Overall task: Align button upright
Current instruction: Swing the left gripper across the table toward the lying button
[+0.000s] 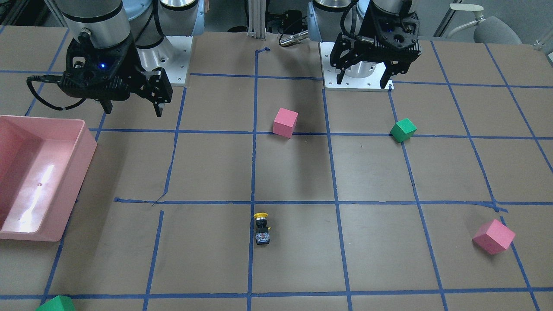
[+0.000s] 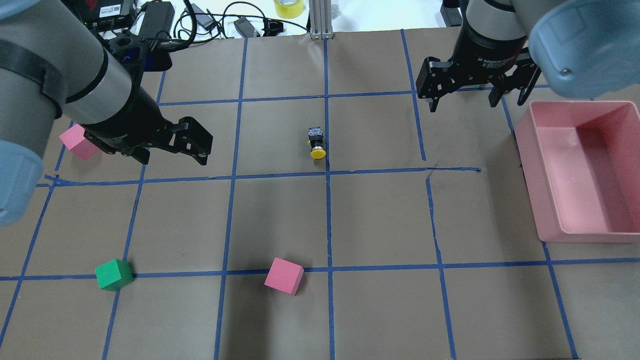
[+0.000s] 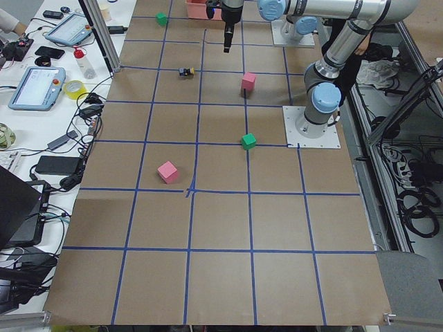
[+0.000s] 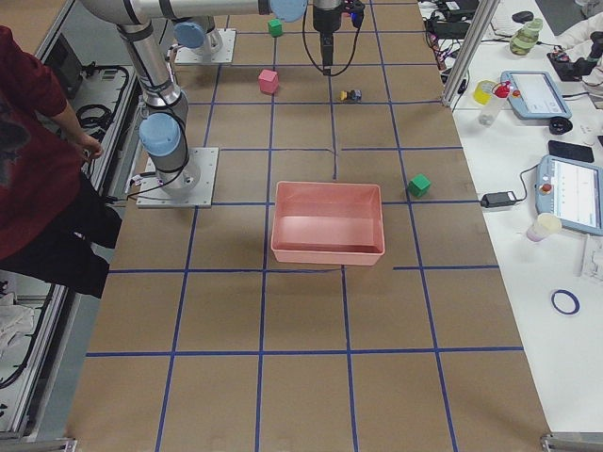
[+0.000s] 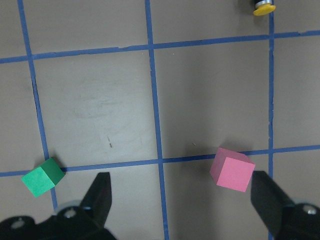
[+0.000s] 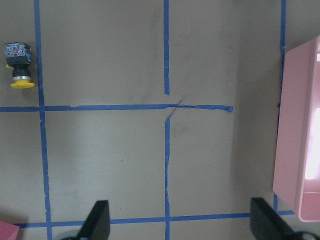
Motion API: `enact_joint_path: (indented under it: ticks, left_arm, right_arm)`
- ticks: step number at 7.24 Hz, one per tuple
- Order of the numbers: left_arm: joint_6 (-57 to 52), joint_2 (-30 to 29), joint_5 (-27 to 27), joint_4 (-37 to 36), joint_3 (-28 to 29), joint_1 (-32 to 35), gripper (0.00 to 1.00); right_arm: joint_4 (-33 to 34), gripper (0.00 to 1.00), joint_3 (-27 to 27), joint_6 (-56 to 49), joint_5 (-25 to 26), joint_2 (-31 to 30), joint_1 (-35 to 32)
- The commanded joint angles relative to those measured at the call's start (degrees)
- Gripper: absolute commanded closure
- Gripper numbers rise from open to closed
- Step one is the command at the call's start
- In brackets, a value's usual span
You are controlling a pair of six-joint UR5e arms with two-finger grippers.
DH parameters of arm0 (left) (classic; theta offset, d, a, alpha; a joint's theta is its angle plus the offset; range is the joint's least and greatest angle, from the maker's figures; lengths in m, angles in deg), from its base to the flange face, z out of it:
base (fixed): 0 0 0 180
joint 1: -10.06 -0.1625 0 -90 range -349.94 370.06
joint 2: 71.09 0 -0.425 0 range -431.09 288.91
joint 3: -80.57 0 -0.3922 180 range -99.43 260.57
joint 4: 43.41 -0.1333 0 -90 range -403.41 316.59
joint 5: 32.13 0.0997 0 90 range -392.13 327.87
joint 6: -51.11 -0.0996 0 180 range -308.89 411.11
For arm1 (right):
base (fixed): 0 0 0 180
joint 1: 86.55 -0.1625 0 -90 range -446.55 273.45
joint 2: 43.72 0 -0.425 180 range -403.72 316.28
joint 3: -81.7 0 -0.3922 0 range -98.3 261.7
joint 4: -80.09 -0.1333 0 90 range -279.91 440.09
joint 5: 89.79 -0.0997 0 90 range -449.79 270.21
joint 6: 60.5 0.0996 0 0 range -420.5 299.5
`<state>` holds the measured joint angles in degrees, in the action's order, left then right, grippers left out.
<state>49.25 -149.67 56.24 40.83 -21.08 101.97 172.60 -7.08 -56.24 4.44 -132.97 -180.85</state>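
Note:
The button (image 2: 316,142) lies on its side on the brown paper near the table's middle, its yellow cap pointing toward the robot's base. It also shows in the front view (image 1: 262,230), at the top right of the left wrist view (image 5: 263,7) and at the upper left of the right wrist view (image 6: 18,65). My left gripper (image 2: 172,155) is open and empty, hanging above the table to the button's left. My right gripper (image 2: 465,102) is open and empty, above the table to the button's right.
A pink bin (image 2: 531,175) stands at the right side. A pink cube (image 2: 284,276) and a green cube (image 2: 114,274) sit nearer the robot. Another pink cube (image 2: 77,141) lies partly under the left arm. Blue tape lines grid the paper.

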Motion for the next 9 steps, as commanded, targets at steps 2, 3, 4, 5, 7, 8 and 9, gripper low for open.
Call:
enact_joint_path:
  ticks: [2, 3, 4, 5, 7, 8, 9]
  left_arm:
    - [0.0, 0.0, 0.0, -13.4, -7.0, 1.3, 0.00]
    - [0.6, -0.2, 0.1, -21.9, -11.2, 2.5, 0.00]
    - [0.9, -0.9, 0.5, -31.8, -15.6, 4.0, 0.00]
    - [3.0, -1.3, 0.6, -40.8, -20.1, 5.8, 0.00]
    - [11.0, -3.7, 6.6, -57.7, -29.2, 12.3, 0.00]
    - [16.4, -5.9, 9.0, -63.4, -31.9, 15.7, 0.00]
    - [17.3, -9.0, 8.8, -67.9, -32.6, 16.9, 0.00]
  right_arm:
    - [0.7, 0.00, 0.5, -1.2, 0.0, 0.0, 0.1]
    - [2.7, 0.00, 0.3, -3.7, 0.2, 0.2, 0.1]
    - [3.0, 0.00, 0.3, -4.1, 0.3, 0.0, 0.1]
    - [3.0, 0.00, 0.2, -4.1, 0.2, 0.0, 0.1]
    - [3.1, 0.00, 0.2, -4.1, 0.0, -0.1, 0.0]
    - [3.0, 0.00, 0.2, -4.1, 0.1, -0.1, 0.0]
    - [3.0, 0.00, 0.1, -4.1, 0.1, -0.1, 0.0]
